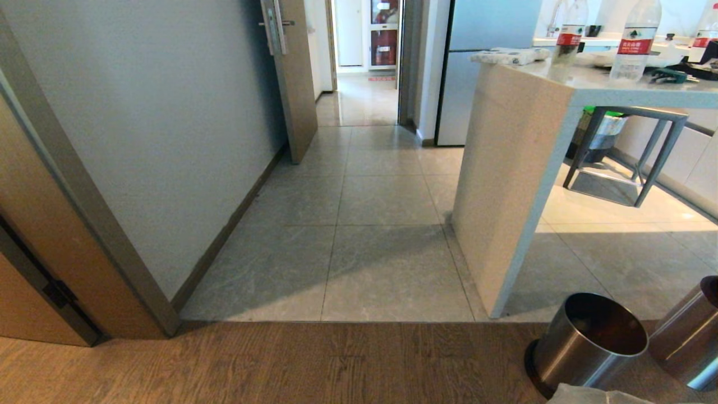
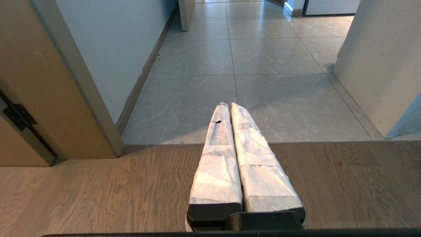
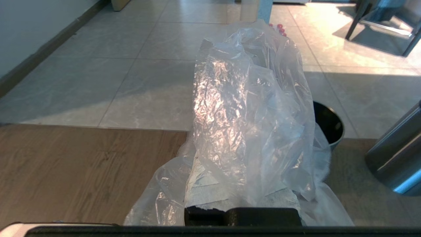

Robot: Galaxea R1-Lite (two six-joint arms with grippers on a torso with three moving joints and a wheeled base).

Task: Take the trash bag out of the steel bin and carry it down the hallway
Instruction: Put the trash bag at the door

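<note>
Right gripper [image 3: 243, 210] fingers clenched on the trash bag [image 3: 250, 115], crinkled plastic draped over them, clear of the steel bin [image 1: 589, 342]. Left gripper [image 2: 229, 107] fingers pressed together, empty, above the wood floor [image 2: 82, 194].

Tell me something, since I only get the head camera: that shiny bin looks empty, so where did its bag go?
Observer: The trash bag is out of the steel bin. The right tool is shut on it, with the clear plastic draped over it.
Operator: Is the other arm helping to hold it?
Observer: No. The left tool is shut and empty, above the wooden floor, pointing toward the tiled hallway.
</note>
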